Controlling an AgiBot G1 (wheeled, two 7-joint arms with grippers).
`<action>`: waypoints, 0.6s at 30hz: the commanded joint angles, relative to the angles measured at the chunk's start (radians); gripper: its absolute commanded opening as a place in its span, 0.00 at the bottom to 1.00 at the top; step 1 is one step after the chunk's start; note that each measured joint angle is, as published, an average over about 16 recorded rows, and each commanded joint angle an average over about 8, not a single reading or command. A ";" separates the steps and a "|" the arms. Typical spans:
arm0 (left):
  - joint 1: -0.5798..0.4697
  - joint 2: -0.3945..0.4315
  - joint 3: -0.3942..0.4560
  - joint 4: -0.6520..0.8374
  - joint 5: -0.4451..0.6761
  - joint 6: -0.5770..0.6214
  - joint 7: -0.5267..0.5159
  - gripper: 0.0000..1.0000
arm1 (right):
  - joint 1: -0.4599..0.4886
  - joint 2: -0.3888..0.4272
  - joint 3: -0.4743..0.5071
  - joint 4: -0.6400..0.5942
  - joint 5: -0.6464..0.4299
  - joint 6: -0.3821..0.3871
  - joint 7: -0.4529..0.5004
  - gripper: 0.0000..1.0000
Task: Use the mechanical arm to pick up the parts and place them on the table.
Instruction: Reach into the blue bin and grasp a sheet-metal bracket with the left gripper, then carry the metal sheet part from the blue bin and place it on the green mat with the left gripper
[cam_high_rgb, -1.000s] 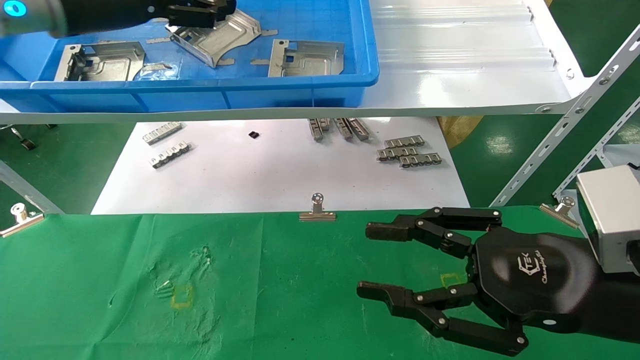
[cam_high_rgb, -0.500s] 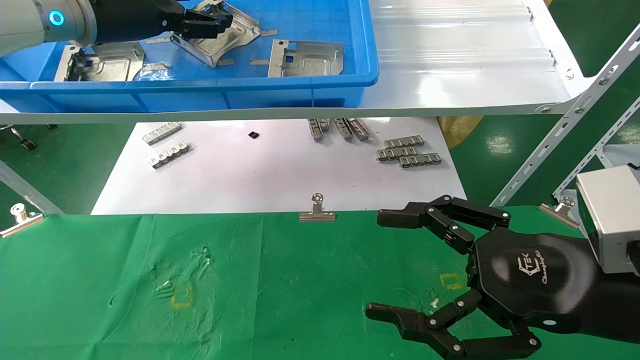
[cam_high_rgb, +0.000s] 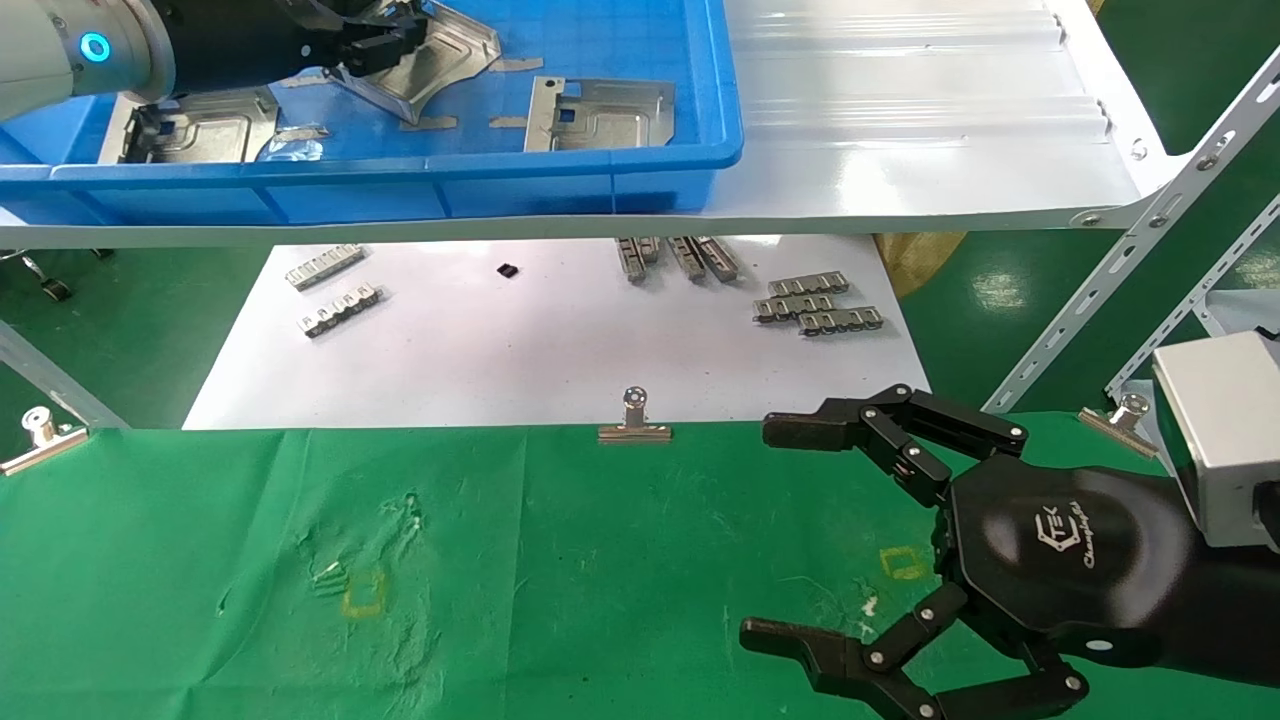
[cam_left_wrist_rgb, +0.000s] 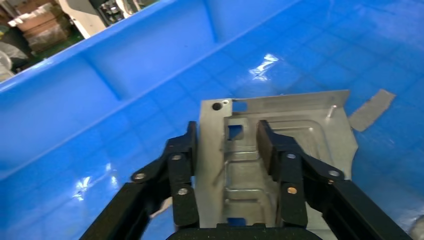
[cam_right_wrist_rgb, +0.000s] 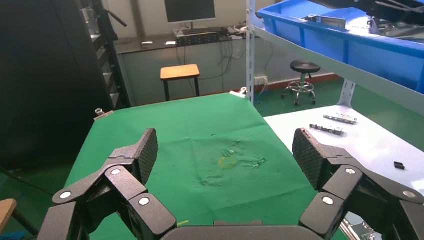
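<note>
Beyond the table's (cam_high_rgb: 200, 600) far left corner, in the blue bin (cam_high_rgb: 400, 185), the left gripper (cam_left_wrist_rgb: 227, 150) is closing on one part (cam_left_wrist_rgb: 295, 125). Two parts (cam_high_rgb: 600, 112) wait there; none on the table. Right gripper (cam_high_rgb: 790, 535) hovers splayed, near right corner.

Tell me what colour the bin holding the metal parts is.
Bright blue. The bin shows best in the head view, up on the white shelf.

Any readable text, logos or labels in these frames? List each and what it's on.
"TEK": white logo on the black body of the right gripper, which hovers open over the green table.
A line of white script beside that logo: too small to read.
Nothing readable on the parts, the blue bin, or the left gripper, closing on one part in the bin.
</note>
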 joint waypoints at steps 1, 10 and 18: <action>0.002 -0.001 -0.001 0.001 -0.001 -0.008 0.001 0.00 | 0.000 0.000 0.000 0.000 0.000 0.000 0.000 1.00; 0.008 -0.012 -0.014 -0.008 -0.020 0.017 0.011 0.00 | 0.000 0.000 0.000 0.000 0.000 0.000 0.000 1.00; -0.005 -0.042 -0.044 -0.041 -0.064 0.115 0.047 0.00 | 0.000 0.000 0.000 0.000 0.000 0.000 0.000 1.00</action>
